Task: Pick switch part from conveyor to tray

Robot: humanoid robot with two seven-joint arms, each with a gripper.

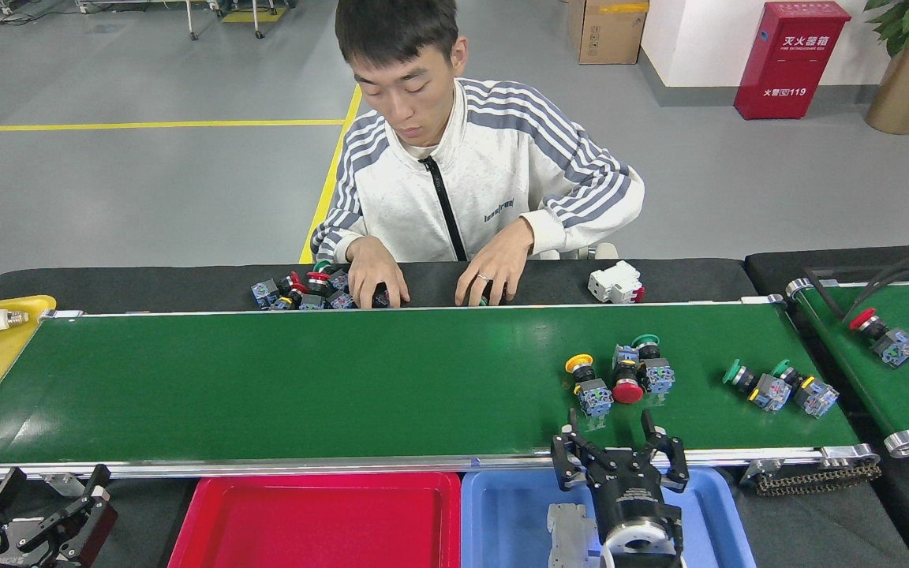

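Reaching out now with the right gripper (619, 451), poised over the near rail of the conveyor (265, 386), jaws spread wide and nothing between them, touching nothing. Just beyond it on the belt, a tight cluster of switch parts (620, 375): yellow-capped one on the left side of the cluster, red mushroom cap in the middle, green cap at the back. Best bet by the look of it: go for the yellow-capped switch (587, 385), standing slightly apart from the others, and straddle its body rather than the round cap. Worth leading the target a little if the belt is running, and coming down square so neighbours are not knocked. A second pair of switches (778, 386) lying further right of the cluster, near the belt's end. Behind the gripper, the blue tray (502, 513) with a white part (569, 528) already in it. Left gripper (36, 521) parked low, left of the red tray (312, 521), fingers parted, empty
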